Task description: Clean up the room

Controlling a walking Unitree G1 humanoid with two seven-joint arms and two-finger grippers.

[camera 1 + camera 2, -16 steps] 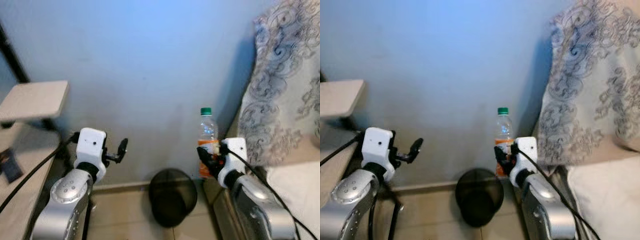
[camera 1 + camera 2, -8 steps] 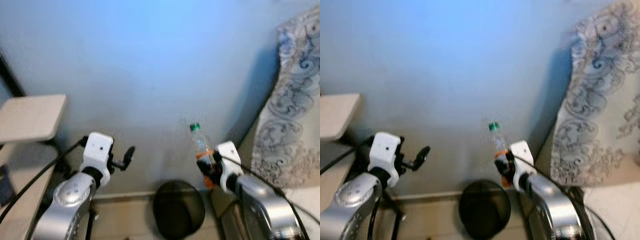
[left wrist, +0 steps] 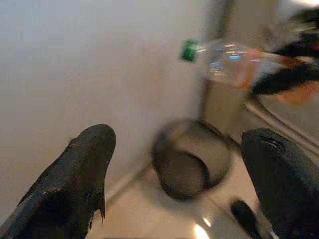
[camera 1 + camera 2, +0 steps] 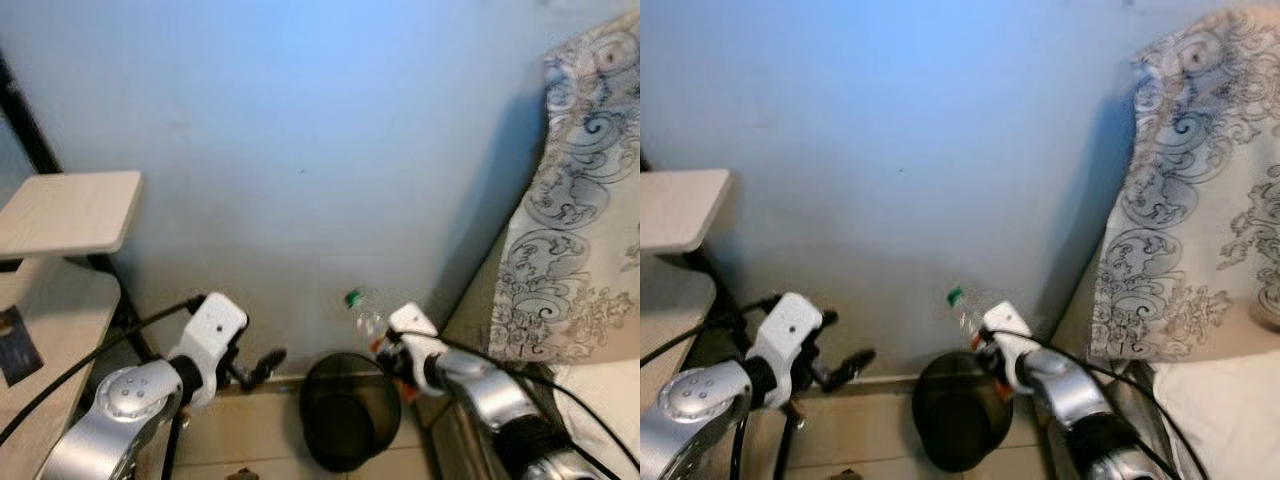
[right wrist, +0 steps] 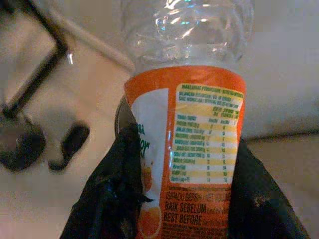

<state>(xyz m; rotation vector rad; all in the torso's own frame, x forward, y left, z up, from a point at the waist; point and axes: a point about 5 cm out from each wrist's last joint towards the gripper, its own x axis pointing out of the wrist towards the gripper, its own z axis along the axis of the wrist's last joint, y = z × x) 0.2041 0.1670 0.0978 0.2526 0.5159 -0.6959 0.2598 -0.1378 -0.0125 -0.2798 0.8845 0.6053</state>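
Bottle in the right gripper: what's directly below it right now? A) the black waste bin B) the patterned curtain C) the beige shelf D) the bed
A. The right gripper holds the bottle tilted, green cap toward the wall, over the rim of the black waste bin on the floor; the left wrist view also shows the bottle above the bin's opening.
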